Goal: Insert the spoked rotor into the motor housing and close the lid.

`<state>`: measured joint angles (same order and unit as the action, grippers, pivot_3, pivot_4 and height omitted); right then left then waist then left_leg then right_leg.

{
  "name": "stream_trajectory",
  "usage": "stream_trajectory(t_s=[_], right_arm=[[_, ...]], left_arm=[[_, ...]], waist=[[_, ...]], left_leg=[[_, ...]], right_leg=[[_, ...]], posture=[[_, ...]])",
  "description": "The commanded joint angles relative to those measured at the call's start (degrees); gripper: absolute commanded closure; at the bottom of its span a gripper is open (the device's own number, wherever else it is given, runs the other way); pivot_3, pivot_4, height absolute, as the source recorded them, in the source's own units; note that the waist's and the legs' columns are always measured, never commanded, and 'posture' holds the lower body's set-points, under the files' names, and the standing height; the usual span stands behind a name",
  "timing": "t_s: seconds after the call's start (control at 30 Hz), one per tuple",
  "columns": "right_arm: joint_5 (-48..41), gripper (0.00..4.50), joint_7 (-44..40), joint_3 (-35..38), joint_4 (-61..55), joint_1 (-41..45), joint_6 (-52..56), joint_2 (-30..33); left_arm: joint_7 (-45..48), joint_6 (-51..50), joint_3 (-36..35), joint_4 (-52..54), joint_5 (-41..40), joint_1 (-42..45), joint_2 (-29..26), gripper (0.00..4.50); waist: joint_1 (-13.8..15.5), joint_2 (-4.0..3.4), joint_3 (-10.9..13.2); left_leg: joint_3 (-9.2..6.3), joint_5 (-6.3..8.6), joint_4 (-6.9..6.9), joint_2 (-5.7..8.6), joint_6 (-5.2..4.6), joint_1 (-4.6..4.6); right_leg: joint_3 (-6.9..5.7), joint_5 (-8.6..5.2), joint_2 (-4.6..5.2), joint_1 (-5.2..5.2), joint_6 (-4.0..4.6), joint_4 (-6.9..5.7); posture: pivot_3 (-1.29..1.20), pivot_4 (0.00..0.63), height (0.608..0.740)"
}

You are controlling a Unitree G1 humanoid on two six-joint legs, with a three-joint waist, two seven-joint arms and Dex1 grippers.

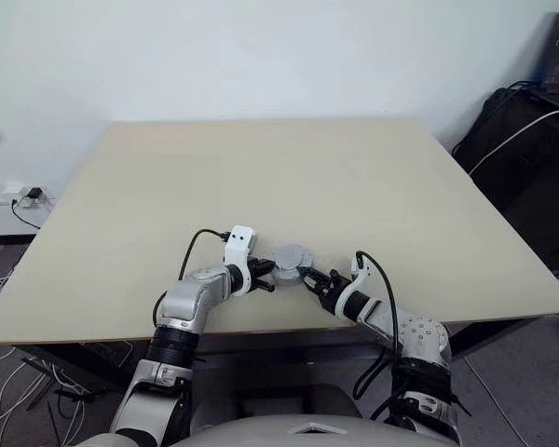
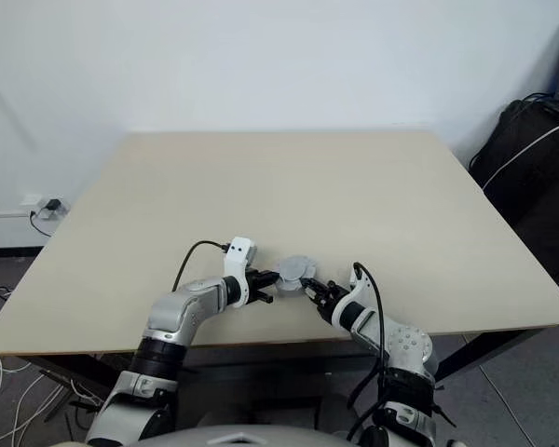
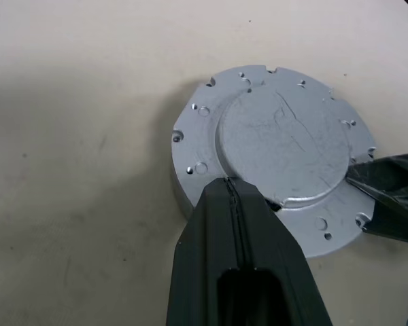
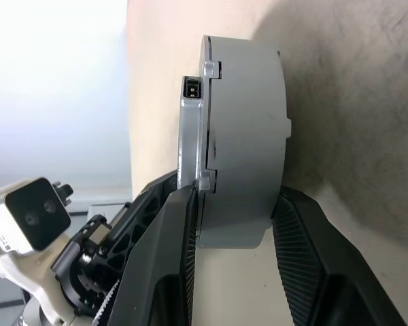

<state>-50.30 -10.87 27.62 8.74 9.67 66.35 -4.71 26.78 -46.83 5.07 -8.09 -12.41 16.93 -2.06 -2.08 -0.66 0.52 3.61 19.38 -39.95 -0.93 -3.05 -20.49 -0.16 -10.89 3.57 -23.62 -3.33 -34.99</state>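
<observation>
Pale tabletop carries your work: right gripper pinches the closed motor housing across top and bottom, lid seated; left gripper, pressed together, touches its hub. Squeeze unevenly and you'll tip it

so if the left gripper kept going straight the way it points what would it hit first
Most likely the lid: the left gripper, fingers shut, has its tip at the edge of the lid's raised centre, though actual contact is unclear.
</observation>
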Motion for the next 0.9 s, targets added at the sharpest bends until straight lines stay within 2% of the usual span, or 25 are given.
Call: stream_trajectory(t_s=[0.03,0.2,0.3,0.4,0.5,0.7,0.9], right_arm=[[-1.03,3.2,0.39,-1.22,-0.75,0.96,-0.74,-0.89],[-1.39,3.2,0.5,-1.47,-1.04,0.56,-0.57,-0.65],[-1.87,3.2,0.54,-1.5,-1.22,0.26,-0.46,-0.57],[-3.29,3.2,-0.43,-1.36,-1.71,0.03,0.25,-0.55],[-5.7,3.2,-1.65,-1.1,-2.87,0.06,1.29,-0.9],[-12.22,3.2,-3.33,-1.13,-5.95,0.99,3.69,-1.68],[-17.02,3.2,-2.76,-1.83,-7.26,1.71,3.91,-1.54]], left_arm=[[-2.01,2.62,-0.82,5.35,-1.65,-0.6,2.08,4.5],[-10.63,15.17,-6.57,12.43,-0.66,-4.44,6.04,4.5],[-14.09,20.38,-7.6,15.85,-0.45,-8.13,7.0,4.5],[-14.24,18.29,-8.31,19.19,-3.93,-12.77,6.96,4.5],[-8.98,14.86,-9.61,20.67,-12.4,-17.9,6.88,4.5],[-6.31,14.78,-11.27,21.6,-22.65,-25.36,8.96,4.5],[-5.06,11.68,-12.49,22.71,-36.64,-29.62,10.62,2.6]], waist=[[-0.02,0.0,0.0],[-0.05,-0.01,0.01],[-0.04,-0.11,-0.05],[0.03,-0.17,-0.1],[-0.07,-0.14,-0.06],[-0.09,-0.14,0.03],[-0.1,-0.07,0.07]], left_leg=[[0.0,0.0,0.0,0.0,0.0,0.0],[0.0,0.0,0.0,-0.03,0.0,-0.05],[0.03,0.01,0.01,-0.09,0.01,-0.04],[0.05,0.02,0.03,-0.09,-0.01,-0.05],[0.1,0.06,0.02,-0.21,-0.08,-0.06],[0.12,0.06,0.02,-0.2,-0.08,-0.12],[0.11,0.07,0.02,-0.24,-0.09,-0.12]], right_leg=[[0.0,0.0,0.0,-0.01,0.0,0.0],[0.01,0.0,0.01,-0.05,0.04,0.01],[0.04,-0.11,-0.02,-0.08,0.26,-0.01],[0.02,-0.14,-0.03,-0.07,0.3,0.01],[0.04,-0.14,-0.01,-0.09,0.3,0.04],[0.02,-0.16,-0.04,-0.18,0.31,0.04],[0.02,-0.18,-0.04,-0.17,0.32,0.06]], posture=[[0.0,0.0,0.74],[0.0,0.0,0.74],[0.0,0.0,0.74],[0.0,0.0,0.74],[0.0,0.0,0.74],[0.0,0.0,0.74],[0.0,0.0,0.74]])
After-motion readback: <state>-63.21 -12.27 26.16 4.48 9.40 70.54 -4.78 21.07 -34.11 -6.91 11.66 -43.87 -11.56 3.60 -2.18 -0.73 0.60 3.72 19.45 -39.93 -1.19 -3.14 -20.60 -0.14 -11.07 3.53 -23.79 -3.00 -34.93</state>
